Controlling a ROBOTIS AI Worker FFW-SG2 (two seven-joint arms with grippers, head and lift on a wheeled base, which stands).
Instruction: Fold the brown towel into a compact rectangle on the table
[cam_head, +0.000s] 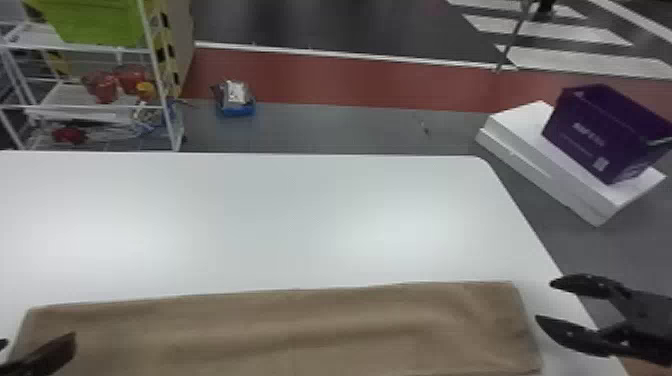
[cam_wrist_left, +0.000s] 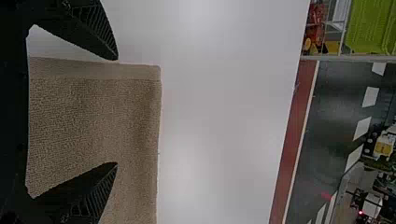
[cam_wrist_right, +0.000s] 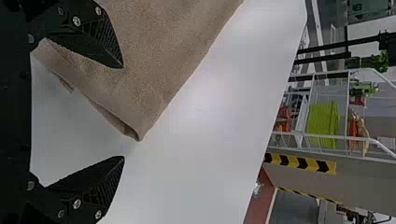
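A brown cloth towel (cam_head: 300, 330), folded into a wide flat strip, lies at six o'clock in the head view, running from eight round to four on the smooth white worktop (cam_head: 250, 220). At eight o'clock, the black two-fingered left hand (cam_head: 37, 340) is spread wide with nothing pinched; its wrist view shows towel between the fingertips. The right hand (cam_head: 544, 300), also black, is parted too at four o'clock, pinching nothing, with a layered towel corner between its fingers in its wrist view. Whether either hand touches the cloth I cannot tell. Beyond the worktop, a purple cardboard box (cam_head: 580, 135) sits on a white box (cam_head: 525, 145) at two o'clock, and a white wire rack (cam_head: 165, 120) holding a lime-green bin (cam_head: 95, 25) stands at ten. The right hand points inward from the side edge, the left from the lower corner.
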